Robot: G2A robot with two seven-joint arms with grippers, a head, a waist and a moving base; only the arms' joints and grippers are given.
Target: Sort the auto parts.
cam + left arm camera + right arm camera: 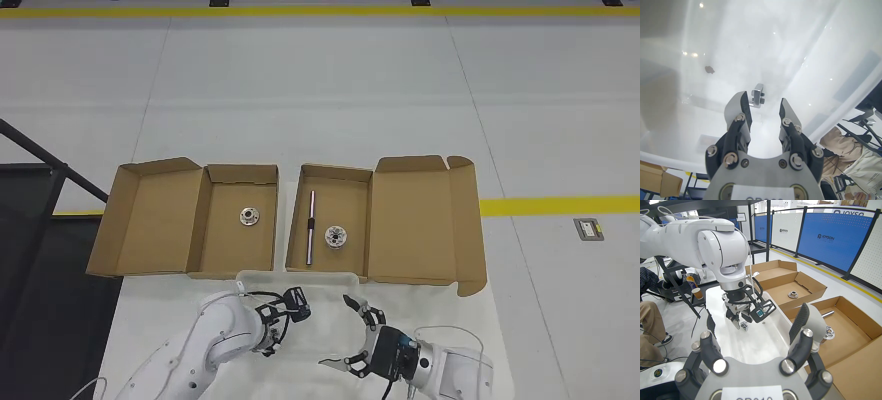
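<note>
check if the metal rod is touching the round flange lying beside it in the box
Apart. The top view shows a strip of bare cardboard between the rod and the flange, both lying on the floor of the same box.

Top view: from above the arms, looking down at the table [150, 312]; left-hand box [225, 252] and right-hand box [350, 200] mid-frame, arms at the lower edge.
Left wrist view: very near, behind the left gripper [762, 96], facing into the white tub [772, 47].
Right wrist view: farther back, looking across the tub towards both boxes.
Shared: both wrist views take in the tub and the metal bracket [744, 326]; the top and right wrist views share the boxes.
</note>
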